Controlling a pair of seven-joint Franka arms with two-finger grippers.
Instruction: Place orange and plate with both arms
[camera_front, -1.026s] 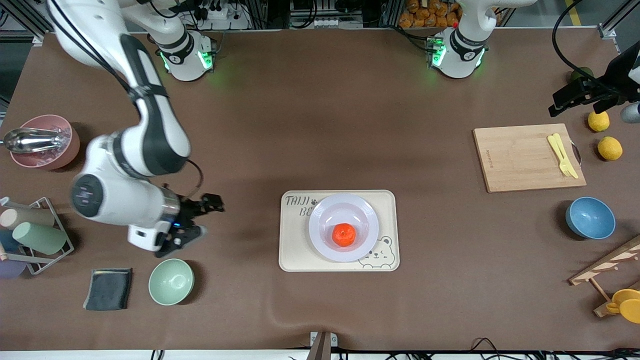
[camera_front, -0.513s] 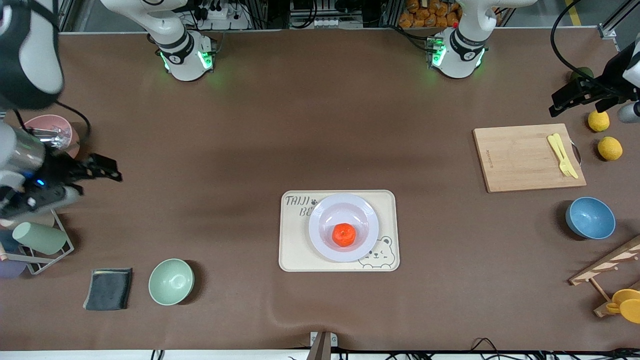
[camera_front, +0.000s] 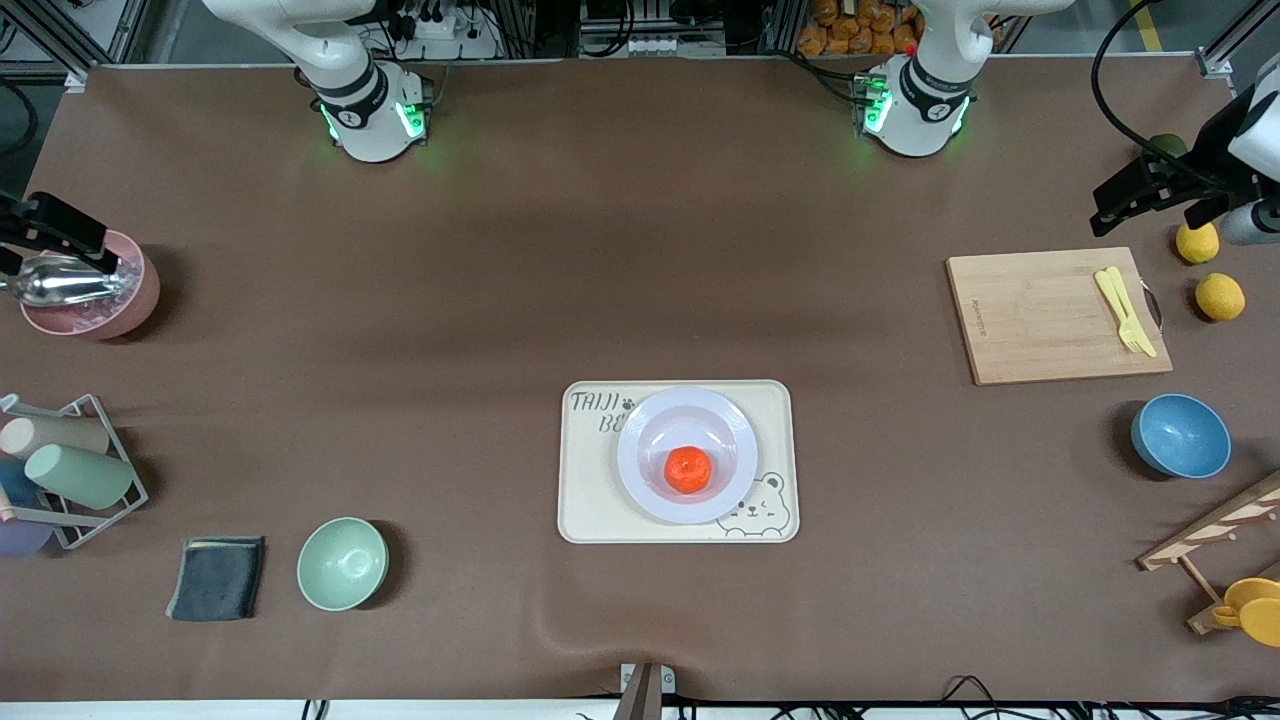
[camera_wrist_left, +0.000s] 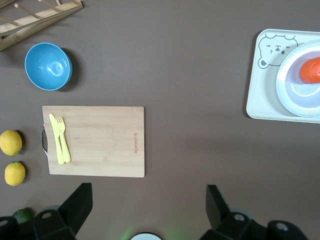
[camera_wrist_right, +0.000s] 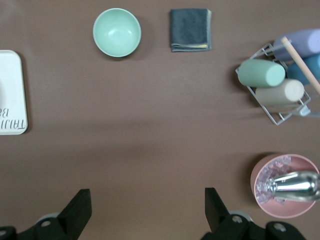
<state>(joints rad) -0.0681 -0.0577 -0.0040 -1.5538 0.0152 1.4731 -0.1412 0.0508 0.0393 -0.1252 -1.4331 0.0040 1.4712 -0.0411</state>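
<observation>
Both grippers, left gripper (camera_wrist_left: 145, 210) above the lemons' end and right gripper (camera_wrist_right: 145, 210) above the pink bowl (camera_front: 90, 290), gape empty (orange (camera_front: 688, 470) rests on plate (camera_front: 640, 480)).

Table (camera_front: 640, 250) cover: plain brown. Orange (camera_front: 688, 470): bright red-orange. Plate (camera_front: 640, 455): glossy white w/ faint bluish tint. Tray (camera_front: 585, 500): cream, dark lettering + line-drawn bear. Bowls: mint green (camera_front: 342, 563), blue (camera_front: 1181, 436), pink (camera_front: 90, 285) w/ silver scoop (camera_front: 55, 281). Cloth (camera_front: 217, 577): dark grey. Cutting board (camera_front: 1055, 315): light wood grain; fork & knife (camera_front: 1126, 311) pale yellow. Lemons (camera_front: 1220, 296): yellow. Arm bases (camera_front: 372, 115): white, green lights.
</observation>
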